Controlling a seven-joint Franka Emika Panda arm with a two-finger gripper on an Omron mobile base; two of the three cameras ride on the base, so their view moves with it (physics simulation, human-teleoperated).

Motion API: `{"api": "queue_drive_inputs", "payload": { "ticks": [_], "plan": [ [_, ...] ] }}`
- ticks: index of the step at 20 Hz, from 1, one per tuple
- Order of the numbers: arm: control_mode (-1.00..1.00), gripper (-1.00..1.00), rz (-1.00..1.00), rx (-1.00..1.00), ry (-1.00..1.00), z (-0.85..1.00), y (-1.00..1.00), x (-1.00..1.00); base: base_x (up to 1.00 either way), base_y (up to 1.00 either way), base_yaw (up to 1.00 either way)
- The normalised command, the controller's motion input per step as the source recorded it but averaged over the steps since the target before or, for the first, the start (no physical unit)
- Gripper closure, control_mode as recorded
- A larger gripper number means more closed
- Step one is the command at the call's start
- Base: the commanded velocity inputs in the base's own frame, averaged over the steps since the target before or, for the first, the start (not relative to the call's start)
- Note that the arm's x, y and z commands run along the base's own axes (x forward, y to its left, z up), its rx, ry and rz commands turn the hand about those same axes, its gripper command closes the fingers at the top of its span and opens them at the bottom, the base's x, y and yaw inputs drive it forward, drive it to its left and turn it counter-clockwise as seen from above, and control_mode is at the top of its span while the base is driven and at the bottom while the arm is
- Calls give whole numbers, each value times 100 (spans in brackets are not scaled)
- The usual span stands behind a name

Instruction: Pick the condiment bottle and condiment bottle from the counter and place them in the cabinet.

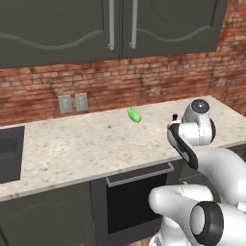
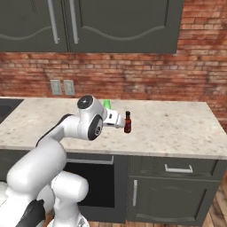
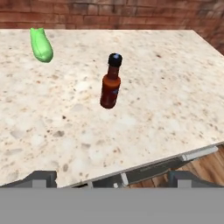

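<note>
- Hand view is giving you the condiment bottle (image 3: 110,81) standing upright on the tabletop (image 3: 175,78), dead ahead.
- Your hand (image 3: 111,178) is hanging wide open, gripping nothing.

The desk (image 1: 86,144) was a pale speckled stone slab running along the brick wall. A dark red condiment bottle (image 3: 110,82) with a black cap stood upright on it, well in from the front edge. A green condiment bottle (image 3: 41,45) lay on its side on the desk, farther back than the red bottle toward the wall and apart from it. A dark sink (image 1: 9,151) was set into the desk, far from the red bottle.
</note>
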Motion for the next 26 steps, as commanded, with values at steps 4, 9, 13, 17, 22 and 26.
{"api": "queue_drive_inputs", "payload": {
  "ticks": [4, 9, 13, 17, 22, 26],
  "plan": [
    [-100, -100, -3, 3, 0, -4, -10, 58, 0, 0, 0],
    [-100, -100, -2, 3, 0, -6, -7, 56, 0, 0, 0],
    [-100, -100, 0, 2, 0, -15, -5, 37, 0, 0, 0],
    [-100, -100, 0, 0, 0, -19, -6, 16, 0, 0, 0],
    [-100, -100, 0, 0, 0, -22, -7, 13, 0, 0, 0],
    [-100, -100, 0, 0, 0, -20, -8, 20, 0, 0, 0]
  ]
}}
